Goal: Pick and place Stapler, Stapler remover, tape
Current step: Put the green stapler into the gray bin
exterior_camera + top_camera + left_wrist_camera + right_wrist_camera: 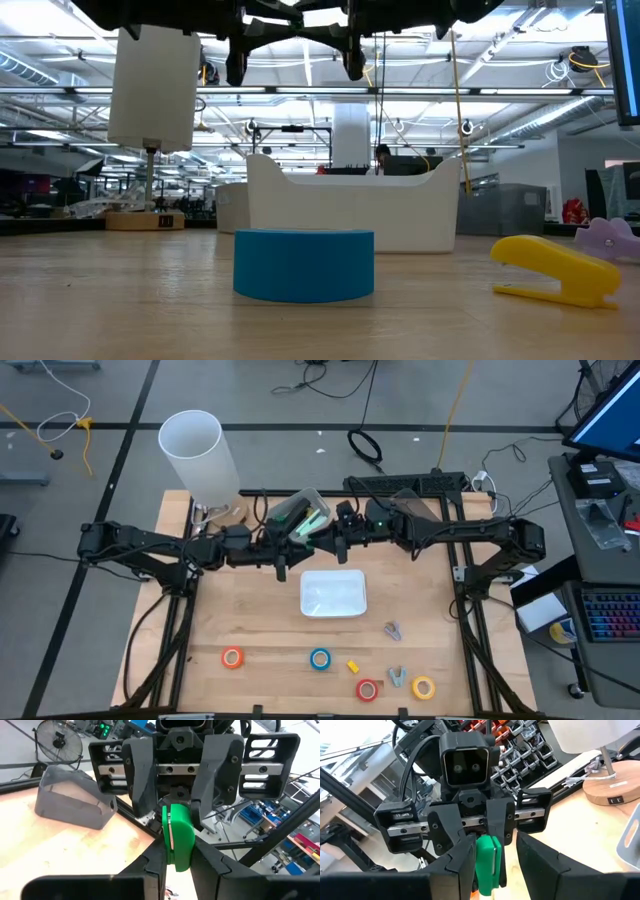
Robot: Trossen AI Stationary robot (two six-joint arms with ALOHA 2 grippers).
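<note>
Blue tape roll and yellow stapler lie nearest on the table. Above the white tray, left gripper pinches the green stapler; right gripper stands parted around it.

Bright, even overhead light, soft shadows, blurred foreground in the low view.
</note>
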